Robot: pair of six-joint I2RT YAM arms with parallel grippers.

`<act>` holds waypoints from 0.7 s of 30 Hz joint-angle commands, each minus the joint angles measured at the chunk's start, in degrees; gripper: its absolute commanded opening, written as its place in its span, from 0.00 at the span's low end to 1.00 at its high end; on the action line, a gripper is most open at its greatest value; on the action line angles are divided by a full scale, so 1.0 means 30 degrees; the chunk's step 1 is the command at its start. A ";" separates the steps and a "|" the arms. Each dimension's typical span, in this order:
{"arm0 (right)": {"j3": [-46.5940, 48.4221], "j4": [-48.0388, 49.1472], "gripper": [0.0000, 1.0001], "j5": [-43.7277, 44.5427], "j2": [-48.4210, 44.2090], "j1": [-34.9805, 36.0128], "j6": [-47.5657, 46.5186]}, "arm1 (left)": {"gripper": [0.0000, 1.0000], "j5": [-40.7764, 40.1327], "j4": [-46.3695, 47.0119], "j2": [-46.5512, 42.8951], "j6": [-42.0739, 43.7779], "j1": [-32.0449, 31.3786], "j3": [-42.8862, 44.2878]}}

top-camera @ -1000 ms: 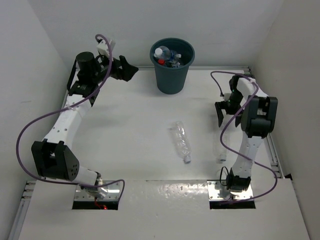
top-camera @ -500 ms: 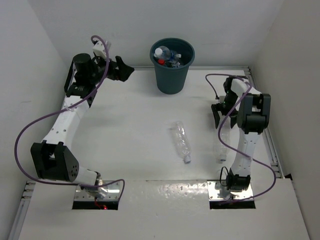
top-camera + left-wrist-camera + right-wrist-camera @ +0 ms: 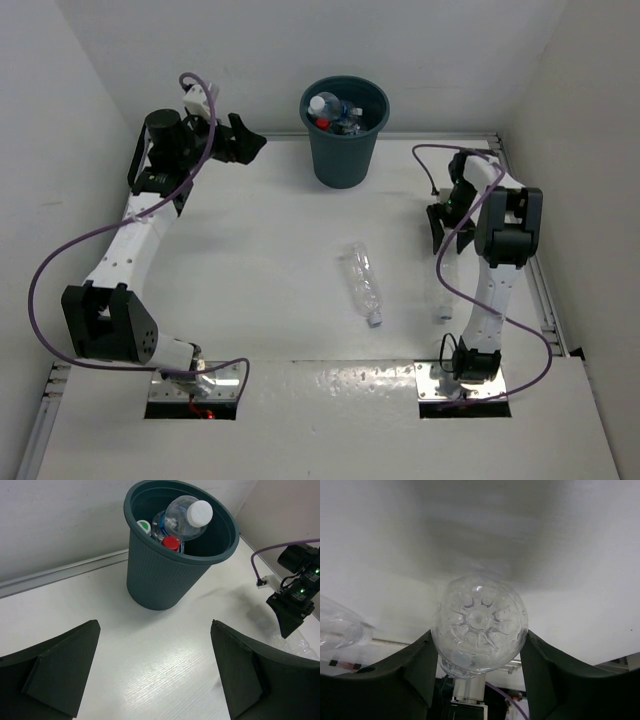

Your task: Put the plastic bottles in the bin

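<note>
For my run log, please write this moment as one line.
left gripper: open, empty, facing bin | right gripper: grips right bottle base | centre bottle: lying on table | bin: holds bottles

Held bottle [image 3: 479, 625]: neck hidden behind base; neighbour bottle [image 3: 337, 627] cropped.

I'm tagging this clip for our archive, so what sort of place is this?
Most likely a robot test cell in a lab, not a home: a white table boxed in by plain white panels, the left arm and right arm bolted to its near edge, and a teal bin of bottles.
</note>
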 commanded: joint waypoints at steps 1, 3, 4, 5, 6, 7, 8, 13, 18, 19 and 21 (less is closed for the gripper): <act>0.2413 -0.0367 0.19 -0.1419 -0.1691 0.0096 -0.0197 | 1.00 -0.0075 0.1158 -0.0886 -0.0530 0.0327 -0.0191; 0.5336 -0.0660 0.12 -0.2912 -0.2338 0.0155 -0.0080 | 1.00 0.0304 0.1655 -0.0886 -0.0937 0.0327 -0.0193; 0.6281 -0.0661 0.10 -0.3322 -0.2748 0.0242 0.0007 | 1.00 0.0305 0.1658 -0.0886 -0.0940 0.0327 -0.0367; 0.8030 -0.0603 0.08 -0.4370 -0.3013 0.0388 0.0037 | 1.00 0.0306 0.1919 -0.0886 -0.1114 0.0327 -0.0368; 0.9469 0.0152 0.08 -0.4700 -0.3596 0.0477 0.0096 | 1.00 0.0480 0.2154 -0.0886 -0.1116 0.0327 -0.0368; 0.9773 0.0855 0.08 -0.4964 -0.4501 0.0825 0.0357 | 1.00 0.0481 0.2156 -0.0886 -0.1290 0.0124 -0.0368; 0.9283 0.2719 0.07 -0.5112 -0.5902 0.0974 0.0360 | 1.00 0.0481 0.2156 -0.0886 -0.1291 0.0122 -0.0368; 0.5210 1.4215 0.01 -0.4764 -1.0716 0.3049 0.2436 | 1.00 0.0481 0.2332 -0.0886 -0.1116 -0.0054 -0.0163; 0.6434 1.9341 0.00 -0.3475 -1.0812 0.4256 0.4050 | 1.00 0.0481 0.2332 -0.0710 -0.0940 -0.0054 0.0218; 0.7017 2.1553 0.00 -0.3067 -1.0664 0.4605 0.3761 | 1.00 0.0481 0.2332 -0.0710 -0.0940 -0.0054 0.0218; 0.7314 2.3380 0.00 -0.2449 -0.9556 0.5131 0.3031 | 1.00 0.0481 0.2332 -0.0710 -0.0940 -0.0054 0.0218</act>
